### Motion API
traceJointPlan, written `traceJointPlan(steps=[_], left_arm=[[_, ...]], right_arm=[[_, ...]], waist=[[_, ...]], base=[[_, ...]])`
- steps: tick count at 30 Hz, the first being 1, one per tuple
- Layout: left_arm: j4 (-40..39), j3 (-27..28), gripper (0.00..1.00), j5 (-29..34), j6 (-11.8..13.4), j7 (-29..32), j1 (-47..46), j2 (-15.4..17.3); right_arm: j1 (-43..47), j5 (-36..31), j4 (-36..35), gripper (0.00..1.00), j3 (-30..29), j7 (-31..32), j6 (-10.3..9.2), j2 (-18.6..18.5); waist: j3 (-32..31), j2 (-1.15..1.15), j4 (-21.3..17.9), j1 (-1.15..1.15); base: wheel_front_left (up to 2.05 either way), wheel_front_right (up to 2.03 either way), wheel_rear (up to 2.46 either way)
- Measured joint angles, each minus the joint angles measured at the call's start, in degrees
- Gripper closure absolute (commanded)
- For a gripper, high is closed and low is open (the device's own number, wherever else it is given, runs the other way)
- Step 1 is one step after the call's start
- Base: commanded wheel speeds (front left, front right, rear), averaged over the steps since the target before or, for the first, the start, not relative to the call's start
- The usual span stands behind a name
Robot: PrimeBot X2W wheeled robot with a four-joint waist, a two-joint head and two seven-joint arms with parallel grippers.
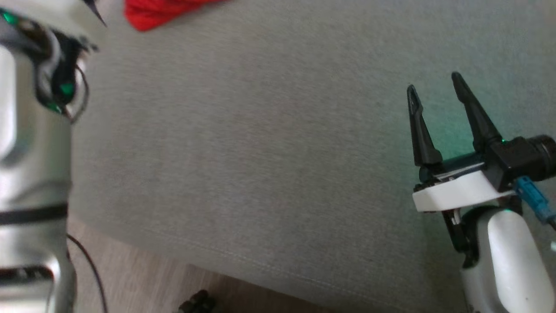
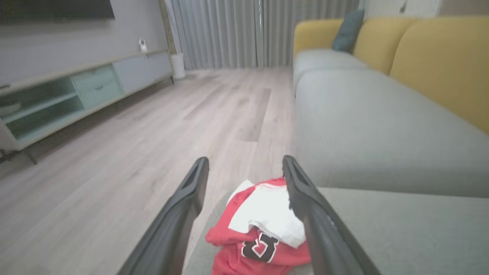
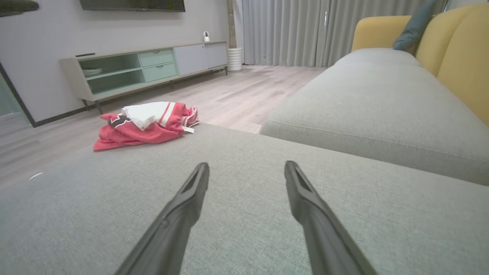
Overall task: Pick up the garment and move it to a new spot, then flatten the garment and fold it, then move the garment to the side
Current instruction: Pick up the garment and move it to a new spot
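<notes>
1. The garment is a crumpled red and white heap with a dark and white letter patch on it. It's sitting on the grey cushion, at the far left, close to the edge where the cushion drops off to the wooden floor.
2. The left hand has its fingers spread wide and isn't holding anything. In its wrist view the garment shows low down between the two fingers, and the finger on the right of that view overlaps the white part. We honestly can't tell if it's touching the cloth or just above it.
3. The right hand is spread wide too, with nothing in it. It's at the near right over bare grey fabric, fingers pointing away from us and well apart from the garment.
4. In the head view we only catch a red corner of the garment at the top edge, with the pale left arm running down the left side.
5. Further back there's a sofa with grey seats and yellow backs, and a teal pillow leaning at its far end. A low TV cabinet stands along the left wall, and there are grey curtains at the far end of the room.
</notes>
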Motion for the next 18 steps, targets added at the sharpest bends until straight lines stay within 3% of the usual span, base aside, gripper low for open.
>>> traceJointPlan(steps=[8, 18], left_arm=[[17.37, 1.42, 0.0, -2.6, -0.19, 11.04, -10.05, 1.96], [29.27, 1.58, 0.0, -2.5, 1.32, 10.92, -14.15, 3.87]], right_arm=[[-0.29, -2.76, -9.5, 0.0, 1.09, 2.83, 0.0, -0.1], [-0.05, -3.83, -14.95, 0.0, 1.47, 4.0, 0.0, -0.1]], waist=[[6.33, 0.0, -7.38, -0.01], [12.14, 0.0, -13.18, -0.02]], base=[[0.0, 0.0, 0.0], [0.0, 0.0, 0.0]])
